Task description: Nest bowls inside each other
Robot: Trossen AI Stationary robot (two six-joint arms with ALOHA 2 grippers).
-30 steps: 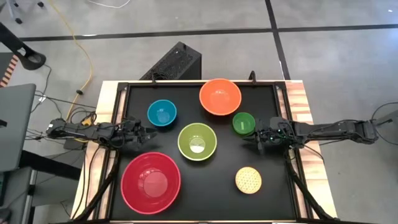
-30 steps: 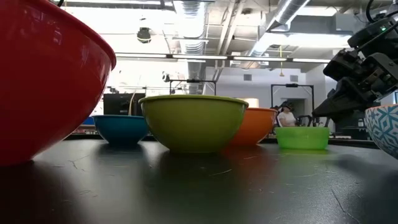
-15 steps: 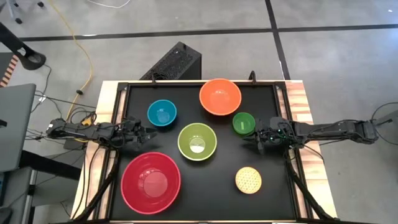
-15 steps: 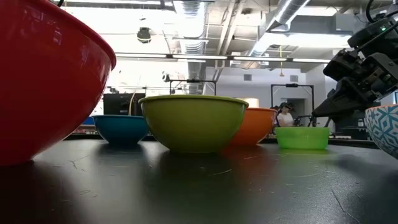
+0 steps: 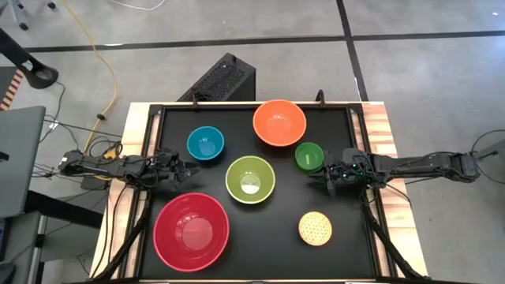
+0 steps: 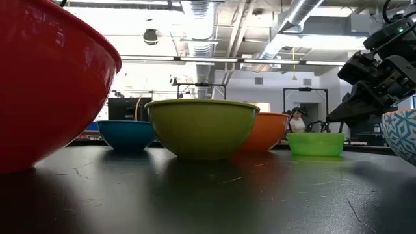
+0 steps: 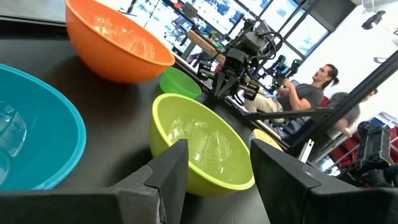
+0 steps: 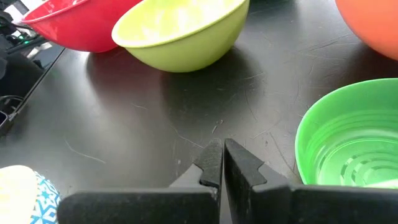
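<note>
Six bowls stand upright on their bases on the black table top [image 5: 276, 252], apart from one another. They are the red [image 5: 191, 230], orange [image 5: 279, 122], lime green [image 5: 250, 179] and blue [image 5: 205, 144] bowls, a small bright green one [image 5: 308, 155] and a small patterned yellow one [image 5: 315, 228]. My left gripper [image 5: 189, 170] waits at the table's left edge, between the blue and red bowls; it is open [image 7: 217, 171] with nothing between its fingers. My right gripper [image 5: 316, 175] hovers at the right, just near of the small green bowl [image 8: 348, 137], and is shut [image 8: 219, 163] on nothing.
A raised black rim [image 5: 237, 106] frames the table top. A black box [image 5: 225, 79] sits behind the far edge, and a grey laptop [image 5: 16, 158] and cables [image 5: 95, 150] lie off to the left. People [image 7: 311, 84] sit in the room beyond. Bare table shows between the bowls.
</note>
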